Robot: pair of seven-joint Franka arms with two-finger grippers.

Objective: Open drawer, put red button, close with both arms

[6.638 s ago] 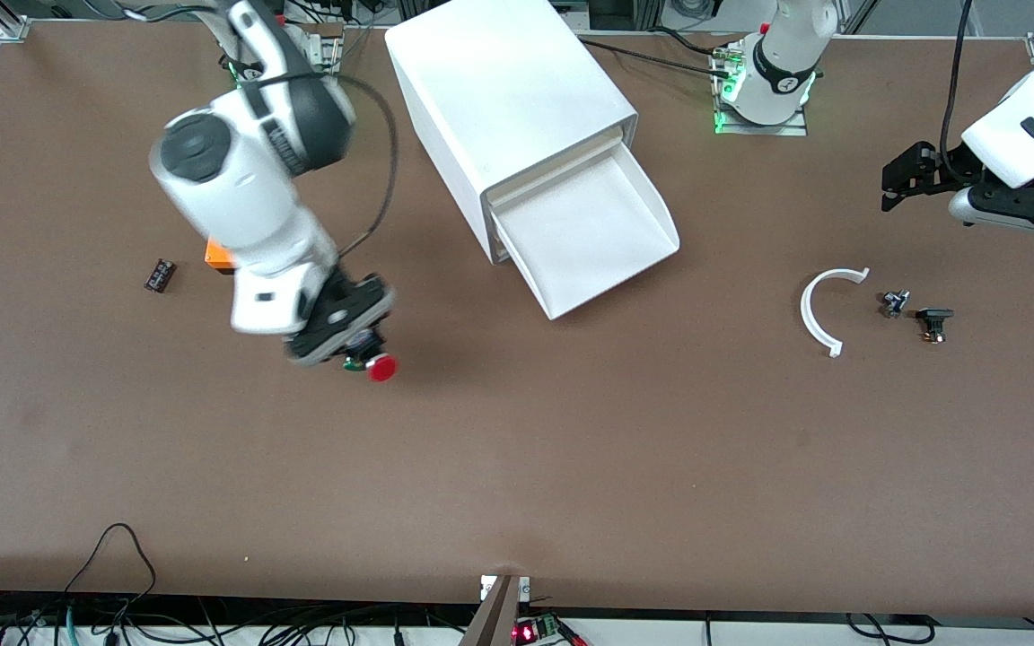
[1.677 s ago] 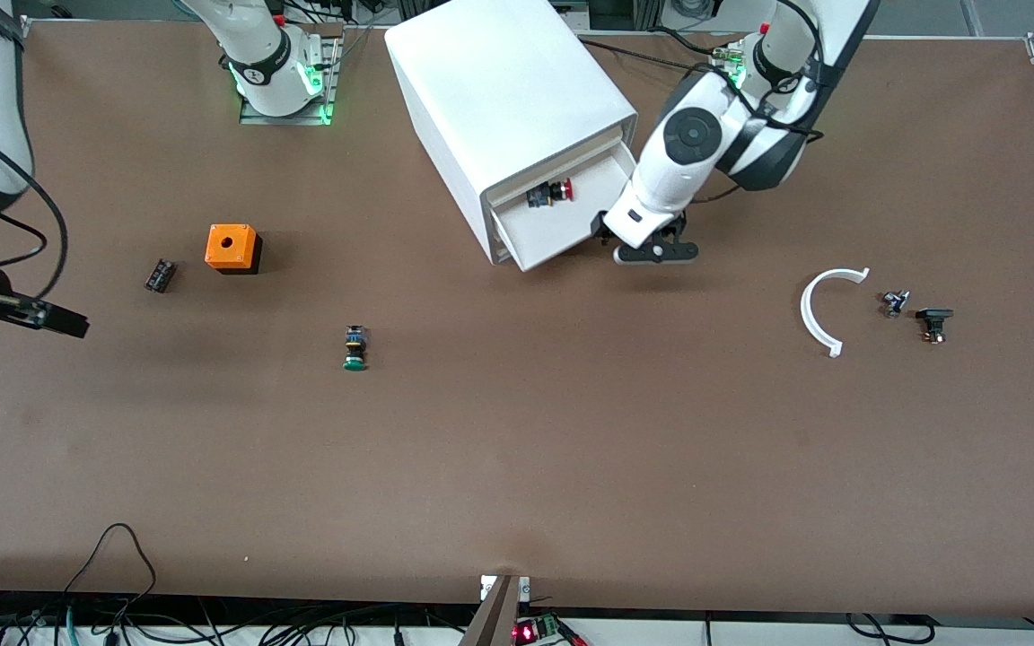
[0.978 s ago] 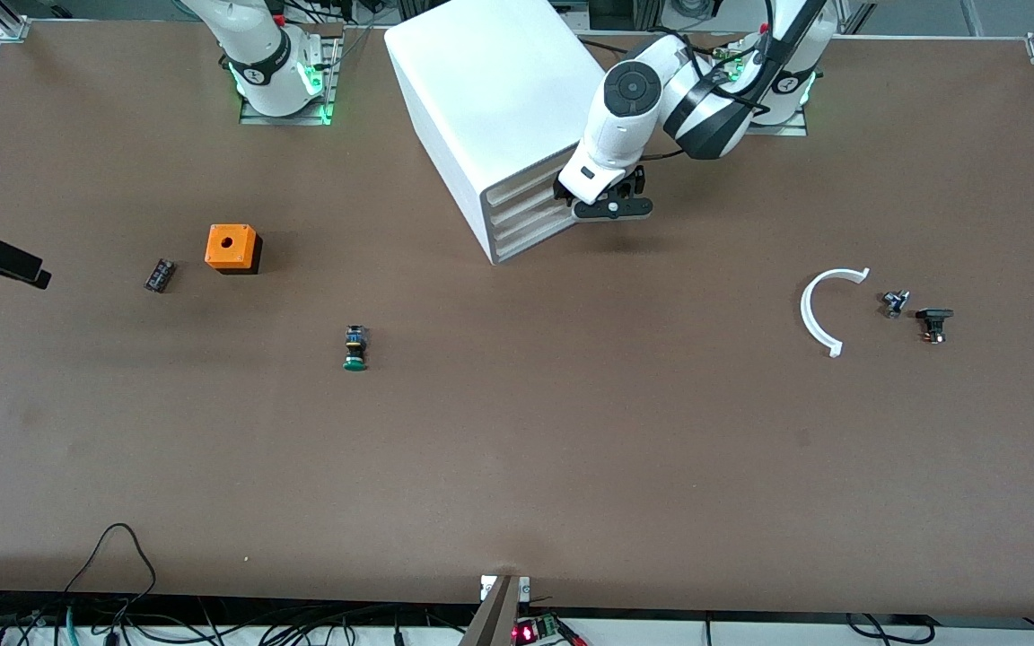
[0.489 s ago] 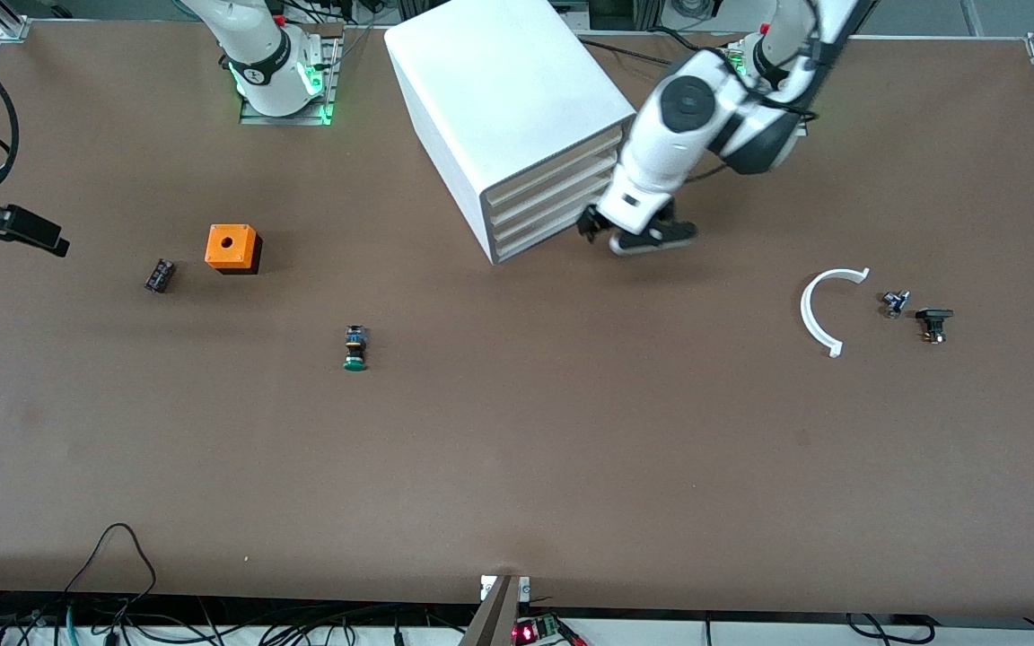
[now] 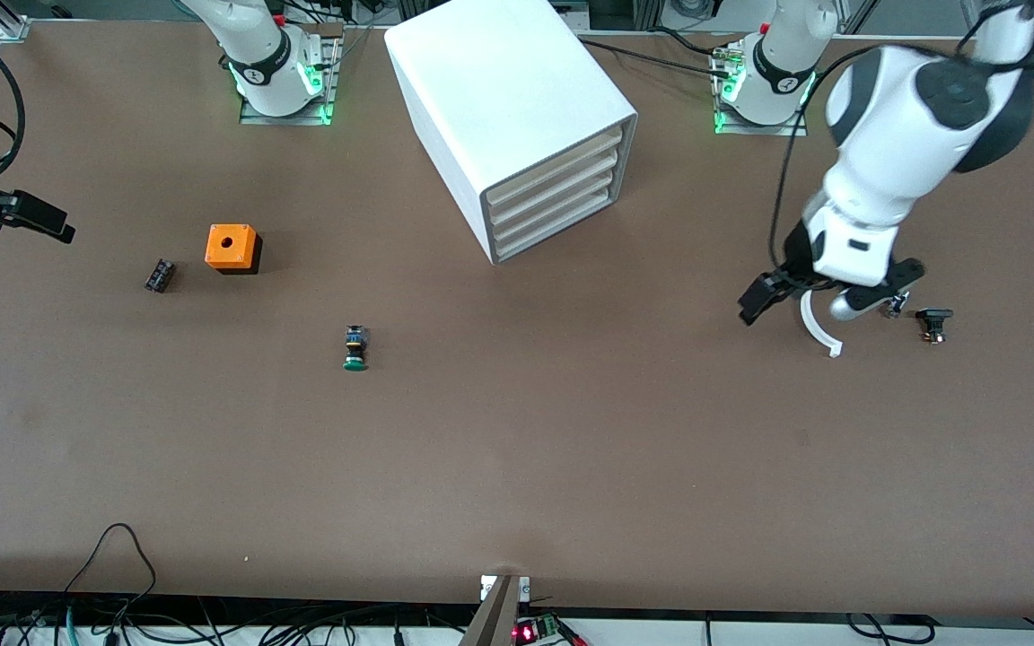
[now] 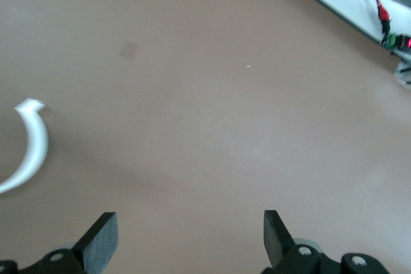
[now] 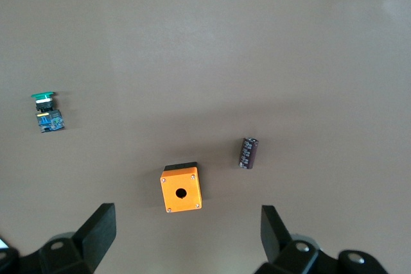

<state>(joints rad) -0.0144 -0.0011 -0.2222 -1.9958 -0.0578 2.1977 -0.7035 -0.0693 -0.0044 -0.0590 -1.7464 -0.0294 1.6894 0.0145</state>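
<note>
The white cabinet [image 5: 517, 117] stands near the arms' bases with all its drawers [image 5: 557, 202] pushed in flush. The red button is hidden from view. My left gripper [image 5: 764, 298] is open and empty, up over the white curved piece [image 5: 818, 327] toward the left arm's end of the table; its fingers [image 6: 103, 242] frame bare table in the left wrist view. My right gripper [image 5: 28, 215] is open and empty at the right arm's end of the table; its fingers [image 7: 96, 229] show in the right wrist view, high above the orange box [image 7: 181, 189].
An orange box with a hole [image 5: 232, 247], a small dark part [image 5: 159, 274] and a green-capped button [image 5: 354, 348] lie toward the right arm's end. The white curved piece [image 6: 29, 152] and two small dark parts [image 5: 933, 323] lie toward the left arm's end.
The drawer with the red button in it was pushed shut by my left gripper. Since then the left arm has swung away to over the white curved piece. The right arm had already moved out to its own end of the table.
</note>
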